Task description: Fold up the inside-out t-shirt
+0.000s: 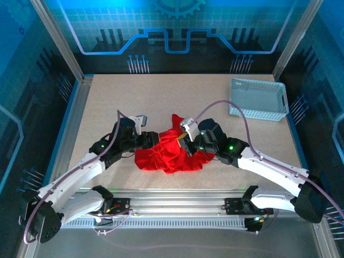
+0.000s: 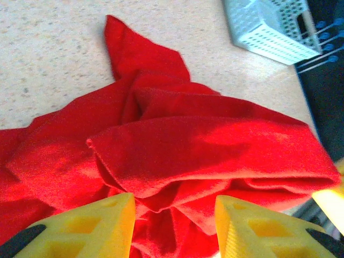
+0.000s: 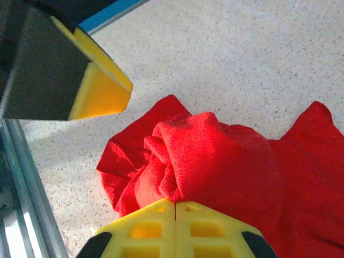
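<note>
Two grippers meet over the inside-out t-shirt (image 1: pixel 169 157), which lies crumpled in a red heap on the counter (image 1: pixel 161 97) in the lower middle of the top view, one pointed flap reaching up toward the frame's centre; the left gripper (image 1: pixel 152 141) is at the heap's left edge, and the right gripper (image 1: pixel 181 141) sits over its upper right part. In the left wrist view the left gripper (image 2: pixel 174 207) is released; its yellow fingers (image 2: pixel 107 226) stand apart at the bottom of the frame, with rumpled red cloth lying in the gap between them; a thick fold of the inside-out t-shirt (image 2: pixel 204 145) runs across the middle of that frame. In the right wrist view the right gripper (image 3: pixel 176 207) is clenched; its two yellow fingers (image 3: pixel 140 228) meet along a thin seam at the bottom centre; a bunched knot of the inside-out t-shirt (image 3: pixel 215 161) gathers right at their tips, pinched there as far as the frame shows; more cloth spreads toward the lower right over the speckled counter. One light blue mesh basket (image 1: pixel 258 99) stands in the upper right of the top view, well apart from the cloth.
</note>
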You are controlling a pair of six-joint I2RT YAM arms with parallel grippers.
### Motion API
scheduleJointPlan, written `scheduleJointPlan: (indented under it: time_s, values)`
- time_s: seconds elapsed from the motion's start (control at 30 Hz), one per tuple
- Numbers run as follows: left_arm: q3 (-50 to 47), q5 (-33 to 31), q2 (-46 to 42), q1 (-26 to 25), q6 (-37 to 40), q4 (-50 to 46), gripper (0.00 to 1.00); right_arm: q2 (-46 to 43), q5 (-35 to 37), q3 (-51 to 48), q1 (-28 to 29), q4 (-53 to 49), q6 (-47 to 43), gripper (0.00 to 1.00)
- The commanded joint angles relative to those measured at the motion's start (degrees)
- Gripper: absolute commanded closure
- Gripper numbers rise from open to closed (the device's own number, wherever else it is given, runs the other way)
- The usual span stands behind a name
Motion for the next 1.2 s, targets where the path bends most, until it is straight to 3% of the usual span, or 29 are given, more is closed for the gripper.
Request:
scheduleJointPlan:
  time_s: [0.0, 0.17, 0.37, 0.53, 0.7, 0.9, 1.07, 1.17]
  values:
    - [0.5, 4.5, 0.3, -1.3, 2.8, 2.0, 0.54, -0.6, -2.5, -0.7, -0.8, 3.2, 1.3, 1.00]
    - [1.7, -0.7, 3.5, -6.7, 4.7, 1.5, 0.53, 0.3, -2.4, -0.2, -0.8, 2.8, 1.6, 1.00]
    - [3.0, -7.4, 6.6, -7.0, 4.6, 0.1, 0.45, 0.3, -3.3, 0.2, -0.9, 2.4, 1.4, 1.00]
    - [3.6, -8.5, 8.6, -6.9, 4.7, 1.9, 0.45, 0.3, -4.1, -0.2, -1.0, 2.4, 1.4, 1.00]
    - [4.9, -3.3, 11.6, -7.0, 4.5, 4.2, 0.62, 0.9, -2.4, 0.1, -1.2, 2.1, 2.4, 1.00]
    - [4.8, -1.8, 12.7, -7.7, 4.8, 4.4, 0.65, 1.8, -2.4, 0.8, -1.6, 2.4, 3.3, 1.00]
    - [4.9, -2.4, 12.1, -7.8, 4.6, 3.9, 0.89, 2.5, -0.5, 1.4, -1.8, 2.1, 4.0, 1.00]
    - [4.5, -3.3, 10.6, -7.8, 4.4, 3.8, 0.95, 3.5, 0.0, 2.3, -3.0, 0.6, 5.3, 1.00]
